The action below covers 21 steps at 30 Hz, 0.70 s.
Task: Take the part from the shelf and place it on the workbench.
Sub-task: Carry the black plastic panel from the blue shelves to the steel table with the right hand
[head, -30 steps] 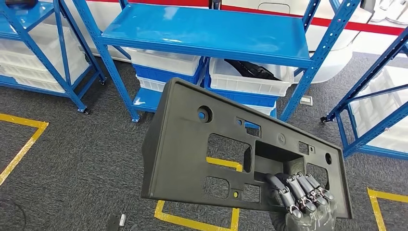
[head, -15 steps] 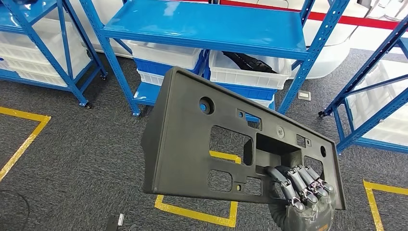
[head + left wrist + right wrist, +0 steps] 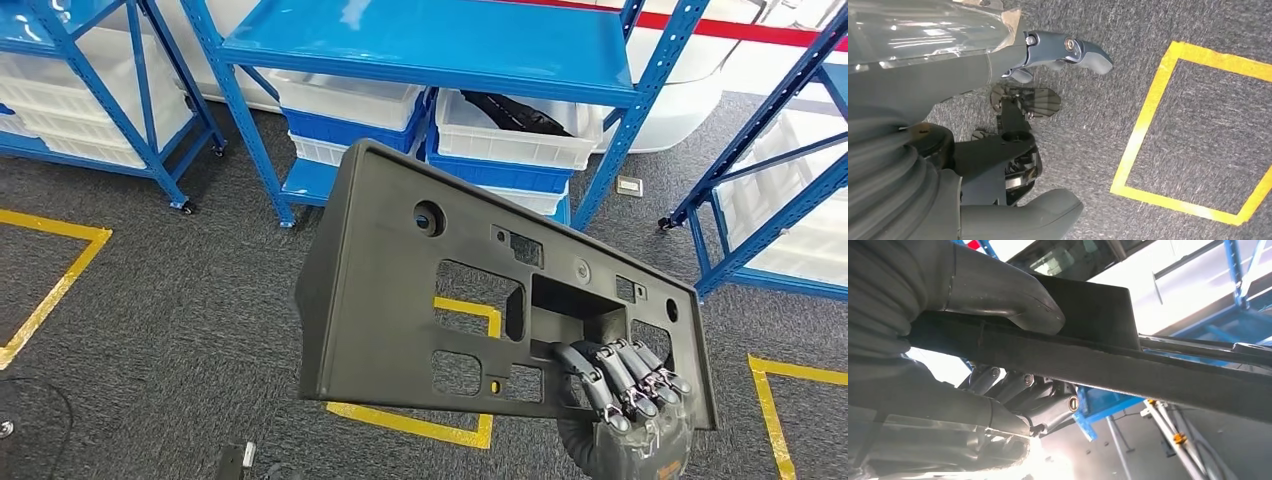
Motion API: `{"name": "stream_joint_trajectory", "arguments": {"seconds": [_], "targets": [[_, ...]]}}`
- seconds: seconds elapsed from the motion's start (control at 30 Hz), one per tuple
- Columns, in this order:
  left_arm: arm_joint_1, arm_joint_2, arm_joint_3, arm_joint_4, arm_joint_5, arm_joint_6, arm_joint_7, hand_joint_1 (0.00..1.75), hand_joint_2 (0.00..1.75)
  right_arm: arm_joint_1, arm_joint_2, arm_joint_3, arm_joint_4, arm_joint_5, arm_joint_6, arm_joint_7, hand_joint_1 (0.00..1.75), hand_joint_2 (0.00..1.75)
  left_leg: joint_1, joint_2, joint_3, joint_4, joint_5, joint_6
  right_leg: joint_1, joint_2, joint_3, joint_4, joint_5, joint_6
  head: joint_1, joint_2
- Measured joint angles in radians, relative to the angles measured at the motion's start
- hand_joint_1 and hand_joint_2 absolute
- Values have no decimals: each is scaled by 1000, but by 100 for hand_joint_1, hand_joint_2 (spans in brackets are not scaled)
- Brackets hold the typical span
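One right hand (image 3: pixel 625 400) grips the flat dark-grey plastic panel (image 3: pixel 420 300) by its lower edge; left hand (image 3: pixel 1058 55) hangs empty, fingers apart. Carrying it level should avoid the blue shelf posts (image 3: pixel 240 110).

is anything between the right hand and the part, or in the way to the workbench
Nothing lies between them: the right hand already grips the part by its lower edge, thumb on one face and fingers on the other. No workbench is in view, so that path cannot be judged.
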Motion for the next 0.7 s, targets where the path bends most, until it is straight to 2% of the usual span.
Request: {"name": "stream_joint_trajectory", "arguments": {"seconds": [0.07,0.1,0.13,0.17,0.2,0.23,0.27,0.3,0.33,0.4,0.43,0.47,0.57,0.6,0.63,0.7], "targets": [[1,1,0,0,0,0,0,0,175,-1,0,0,0,0,0,0,175,175,2,-2,-8,7,-2,-10,-9,-1,-14,2,11,-16,0,0],[1,1,1,0,0,1,0,0,175,-1,1,0,0,-1,0,0,175,175,3,-3,-17,27,-28,-15,-14,-2,-20,2,19,-27,-3,0],[1,2,1,0,1,1,0,0,175,-2,2,0,0,-2,0,-2,175,175,5,-5,-31,67,-68,-20,-18,-4,-26,1,28,-39,-5,0],[2,2,2,0,2,3,0,0,175,-3,3,0,1,-5,0,-4,175,175,7,-7,-49,125,-119,-26,-17,-5,-33,2,36,-47,-8,0],[2,3,3,0,3,5,0,0,175,-5,4,0,3,-10,0,-7,175,175,10,-8,-67,194,-165,-31,-15,-6,-45,4,45,-53,-10,0],[2,3,4,0,5,8,1,0,175,-7,4,0,5,-14,0,-10,175,175,12,-8,-80,253,-193,-35,-14,-7,-54,7,53,-54,-10,0],[2,3,7,0,6,10,1,0,175,-11,4,0,9,-19,0,-12,175,175,14,-8,-80,287,-200,-38,-12,-8,-66,11,59,-53,-10,0],[2,4,9,0,8,12,1,0,175,-15,4,0,13,-22,0,-13,175,175,16,-8,-63,284,-188,-40,-12,-7,-77,17,63,-51,-10,0],[2,4,12,0,9,13,0,0,175,-20,4,0,17,-25,0,-14,175,175,19,-8,-27,242,-163,-40,-13,-7,-88,24,66,-48,-10,0],[0,5,16,0,14,15,0,0,175,-33,4,1,27,-28,0,-13,175,175,22,-9,65,108,-128,-40,-11,-7,-105,39,71,-42,-11,0],[-1,5,17,0,16,15,0,0,175,-40,4,1,32,-30,0,-12,175,175,21,-10,95,58,-121,-36,-9,-7,-112,45,74,-36,-10,0],[-2,5,19,0,18,17,0,0,175,-48,4,2,36,-31,0,-10,175,175,18,-12,108,31,-122,-31,-7,-7,-117,48,79,-30,-10,0],[0,5,28,0,26,21,-6,0,175,-68,3,8,50,-37,0,-4,175,175,12,-11,94,20,-106,-6,-7,-6,-132,51,92,-5,-10,0],[0,6,32,0,29,21,-12,0,175,-73,2,10,54,-39,0,-2,175,175,12,-9,85,16,-96,4,-6,-5,-144,63,80,-3,-8,0],[1,6,35,0,31,19,-17,0,175,-78,2,12,58,-39,0,-2,175,175,13,-7,74,12,-83,15,-6,-4,-162,95,52,-5,-6,0],[4,8,41,0,32,13,-26,0,175,-84,1,16,66,-39,0,-1,175,175,11,-5,47,10,-61,27,-9,-2,-204,210,-32,-15,-1,0]]}}
